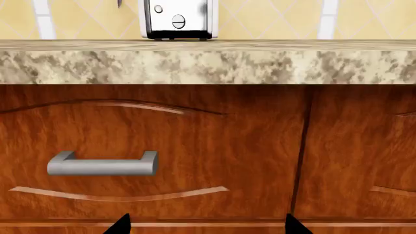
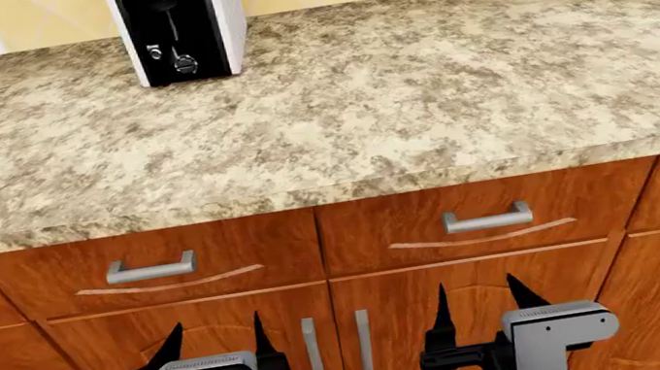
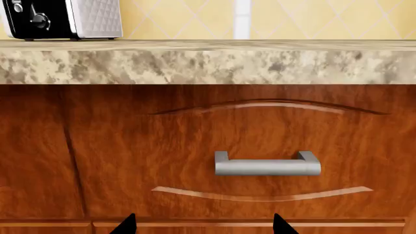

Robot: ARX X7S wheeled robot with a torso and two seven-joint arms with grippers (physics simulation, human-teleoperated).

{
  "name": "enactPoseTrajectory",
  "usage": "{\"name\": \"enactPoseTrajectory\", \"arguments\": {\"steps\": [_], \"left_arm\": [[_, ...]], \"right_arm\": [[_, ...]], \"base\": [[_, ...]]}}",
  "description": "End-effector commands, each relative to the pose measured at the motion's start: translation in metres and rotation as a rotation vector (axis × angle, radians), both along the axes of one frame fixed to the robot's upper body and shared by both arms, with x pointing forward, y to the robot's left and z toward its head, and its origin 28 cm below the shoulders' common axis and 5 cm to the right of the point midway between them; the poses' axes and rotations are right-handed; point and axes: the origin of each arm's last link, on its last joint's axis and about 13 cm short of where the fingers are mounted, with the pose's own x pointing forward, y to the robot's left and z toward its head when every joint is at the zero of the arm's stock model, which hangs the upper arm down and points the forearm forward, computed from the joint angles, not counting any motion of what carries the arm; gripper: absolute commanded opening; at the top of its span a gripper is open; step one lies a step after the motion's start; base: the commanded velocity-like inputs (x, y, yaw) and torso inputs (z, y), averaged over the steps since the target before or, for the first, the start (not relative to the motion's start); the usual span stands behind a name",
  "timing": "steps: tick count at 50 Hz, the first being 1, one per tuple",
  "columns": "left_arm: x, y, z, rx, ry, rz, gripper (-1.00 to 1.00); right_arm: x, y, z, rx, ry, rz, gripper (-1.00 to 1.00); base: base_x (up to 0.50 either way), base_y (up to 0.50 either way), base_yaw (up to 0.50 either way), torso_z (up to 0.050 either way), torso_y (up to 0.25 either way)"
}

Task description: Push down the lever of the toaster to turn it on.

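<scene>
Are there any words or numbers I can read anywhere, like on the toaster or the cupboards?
No readable text anywhere in these pictures.
The toaster: its black front shows only the lever, a small button and a round dial; no letters or numbers can be made out.
Countertop: just a speckled stone pattern.
Drawers: plain wood with metal handles, no labels.
Left pincer and right pincer: no markings.

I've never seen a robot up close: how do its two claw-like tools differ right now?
The left tool hangs before the left cupboard door, nearer the white-and-black toaster; the right tool hangs before the right door, farther from it. Their silver casings lean opposite ways. Both are open, empty, below the speckled stone countertop.
</scene>
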Motion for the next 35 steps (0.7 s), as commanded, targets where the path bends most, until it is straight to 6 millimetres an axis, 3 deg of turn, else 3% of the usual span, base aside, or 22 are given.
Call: {"name": "enactPoseTrajectory", "arguments": {"steps": [1, 10, 13, 23, 30, 35], "left_arm": [[-0.001, 0.001, 0.0, 0.006, 0.002, 0.001, 1.0], [-0.001, 0.002, 0.0, 0.022, 0.015, 0.002, 1.0], [-0.002, 0.003, 0.009, 0.034, 0.004, -0.01, 1.0], [0.01, 0.02, 0.099, 0.006, -0.114, -0.056, 1.0], [0.024, 0.033, 0.155, -0.045, -0.221, -0.027, 1.0], [0.028, 0.036, 0.184, -0.032, -0.281, -0.043, 1.0]], "right_arm": [[0.0, 0.001, 0.001, -0.014, 0.007, -0.002, 1.0], [0.0, 0.003, 0.0, -0.067, 0.039, -0.028, 1.0], [-0.002, 0.002, 0.011, -0.101, 0.032, -0.031, 1.0], [-0.013, -0.018, 0.1, -0.195, -0.05, 0.028, 1.0], [-0.012, -0.033, 0.147, -0.198, -0.099, 0.031, 1.0], [-0.007, -0.043, 0.178, -0.215, -0.14, 0.008, 1.0]], "base": [[0.0, 0.0, 0.0, 0.0, 0.0], [0.0, 0.0, 0.0, 0.0, 0.0], [0.0, 0.0, 0.0, 0.0, 0.0], [0.0, 0.0, 0.0, 0.0, 0.0], [0.0, 0.0, 0.0, 0.0, 0.0], [0.0, 0.0, 0.0, 0.0, 0.0]]}}
